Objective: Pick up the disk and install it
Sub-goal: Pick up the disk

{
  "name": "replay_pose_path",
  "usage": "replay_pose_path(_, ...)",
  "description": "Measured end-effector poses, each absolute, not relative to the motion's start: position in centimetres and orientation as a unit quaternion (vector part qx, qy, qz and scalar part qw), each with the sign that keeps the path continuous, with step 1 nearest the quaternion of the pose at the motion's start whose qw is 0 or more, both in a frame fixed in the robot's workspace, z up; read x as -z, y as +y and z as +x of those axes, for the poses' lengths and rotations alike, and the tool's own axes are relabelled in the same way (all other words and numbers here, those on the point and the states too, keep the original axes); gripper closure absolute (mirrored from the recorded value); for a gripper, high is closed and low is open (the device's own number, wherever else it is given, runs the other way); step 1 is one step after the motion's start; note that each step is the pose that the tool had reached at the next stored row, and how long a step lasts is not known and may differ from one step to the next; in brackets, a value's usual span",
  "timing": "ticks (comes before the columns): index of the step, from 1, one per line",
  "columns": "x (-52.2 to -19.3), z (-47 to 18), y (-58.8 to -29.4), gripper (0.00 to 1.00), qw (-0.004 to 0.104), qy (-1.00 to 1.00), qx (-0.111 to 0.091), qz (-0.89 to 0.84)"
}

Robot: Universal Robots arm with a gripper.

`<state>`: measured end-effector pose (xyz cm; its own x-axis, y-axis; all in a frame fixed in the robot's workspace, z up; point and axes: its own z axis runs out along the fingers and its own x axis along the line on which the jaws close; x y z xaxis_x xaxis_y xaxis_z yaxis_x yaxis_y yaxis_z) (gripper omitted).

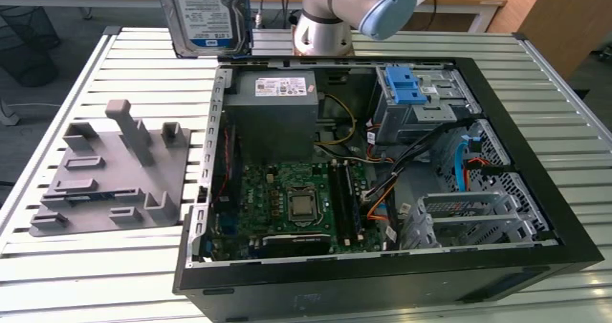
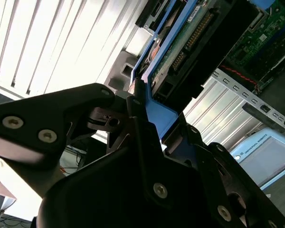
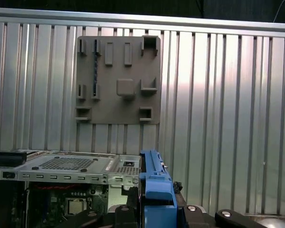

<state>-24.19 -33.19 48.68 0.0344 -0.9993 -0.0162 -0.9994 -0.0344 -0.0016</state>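
Closed on the blue end of the disk (image 2: 180, 42), the end effector (image 2: 147, 111) has its 2 fingers (image 2: 97, 95) pinching the carrier from either side, with no gap visible. The disk's long axis runs straight out from the fingers, so it hangs on edge, well above the desk (image 1: 86, 273). In the exterior view the disk (image 1: 203, 11) is upright with its label side in view, and its upper end is cut off by the frame. Beyond the disk's free end, in the first wrist view, lie the open computer case (image 3: 66, 166) and a grey fixture plate (image 3: 118, 80). The case holds 2 metal drive cages, 1 topped by a blue latch (image 1: 406, 87). I cannot tell which bay is meant for the disk, and the blue end hides the exact contact points.
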Motion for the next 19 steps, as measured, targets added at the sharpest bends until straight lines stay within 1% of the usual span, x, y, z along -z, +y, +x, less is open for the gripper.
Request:
replay_pose_path(4, -48.7, -23.6, -33.4, 0.64, 0.006, 0.695, -0.005, -0.719)
replay_pose_path(14, -48.7, -23.3, -35.8, 0.64, 0.006, 0.695, -0.005, -0.719)
replay_pose_path(19, -48.7, -21.6, -36.2, 0.64, 0.006, 0.695, -0.005, -0.719)
